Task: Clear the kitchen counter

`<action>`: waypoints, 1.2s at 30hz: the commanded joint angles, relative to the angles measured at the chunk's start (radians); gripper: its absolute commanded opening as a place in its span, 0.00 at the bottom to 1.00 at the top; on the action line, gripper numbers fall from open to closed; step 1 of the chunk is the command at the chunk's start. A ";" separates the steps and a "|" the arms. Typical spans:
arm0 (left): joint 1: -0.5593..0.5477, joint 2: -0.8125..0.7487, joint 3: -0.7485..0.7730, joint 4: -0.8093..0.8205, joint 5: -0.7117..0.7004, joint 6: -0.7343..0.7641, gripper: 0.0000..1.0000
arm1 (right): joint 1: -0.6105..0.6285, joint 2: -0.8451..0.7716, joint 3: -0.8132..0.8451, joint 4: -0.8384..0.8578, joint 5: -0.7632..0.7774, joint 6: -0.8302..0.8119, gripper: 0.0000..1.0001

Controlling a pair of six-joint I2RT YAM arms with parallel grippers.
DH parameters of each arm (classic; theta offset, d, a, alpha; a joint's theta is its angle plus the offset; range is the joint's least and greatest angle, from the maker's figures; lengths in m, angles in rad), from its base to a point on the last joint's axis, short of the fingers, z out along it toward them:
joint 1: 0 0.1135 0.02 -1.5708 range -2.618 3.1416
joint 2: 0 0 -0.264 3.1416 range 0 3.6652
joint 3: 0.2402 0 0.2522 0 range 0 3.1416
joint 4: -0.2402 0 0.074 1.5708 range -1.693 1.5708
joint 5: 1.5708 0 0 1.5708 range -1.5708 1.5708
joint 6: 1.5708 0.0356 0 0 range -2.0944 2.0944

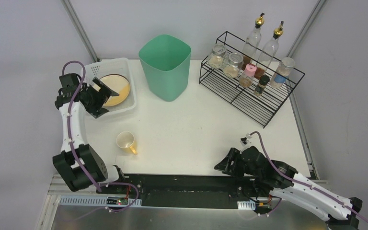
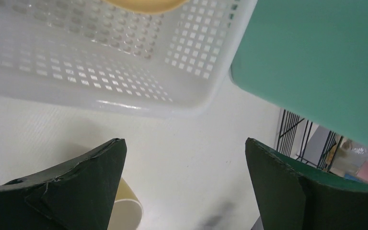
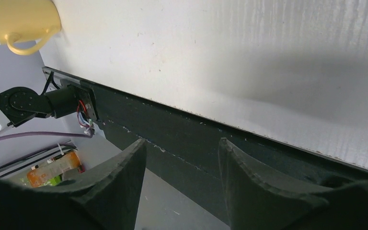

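White desk (image 1: 196, 124) carries one yellow mug (image 1: 125, 142), just nearside of the wide, empty left fingers (image 2: 186, 143), well apart from the part-open right fingers (image 3: 182, 143); probably light, rigid, slick, so pinch rim or handle.

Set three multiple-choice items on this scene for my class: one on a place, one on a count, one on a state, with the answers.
1. Where is the yellow mug?
A) on the counter, nearer the arms than the white basket
B) inside the basket
C) on the floor

2. How many tall bottles with gold pourers stand in the wire rack?
A) one
B) four
C) two

3. How do the jaws of the left gripper stand?
A) shut on the mug
B) open, holding nothing
C) shut on the basket's rim

Answers: 1 A, the mug sits on bare counter, apart from the basket. 2 C, two gold-topped bottles stand along the rack's back. 3 B, the left wrist view shows the jaws wide apart with nothing between them.
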 commanded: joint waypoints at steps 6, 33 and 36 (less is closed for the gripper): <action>-0.130 -0.268 -0.096 -0.199 -0.083 0.152 0.98 | 0.005 0.091 0.021 0.108 -0.080 -0.063 0.59; -0.462 -0.350 -0.223 -0.471 -0.538 -0.026 0.80 | 0.005 0.176 0.032 0.176 -0.111 -0.066 0.60; -0.472 -0.369 -0.261 -0.461 -0.555 -0.080 0.81 | 0.005 0.163 0.010 0.199 -0.117 -0.050 0.60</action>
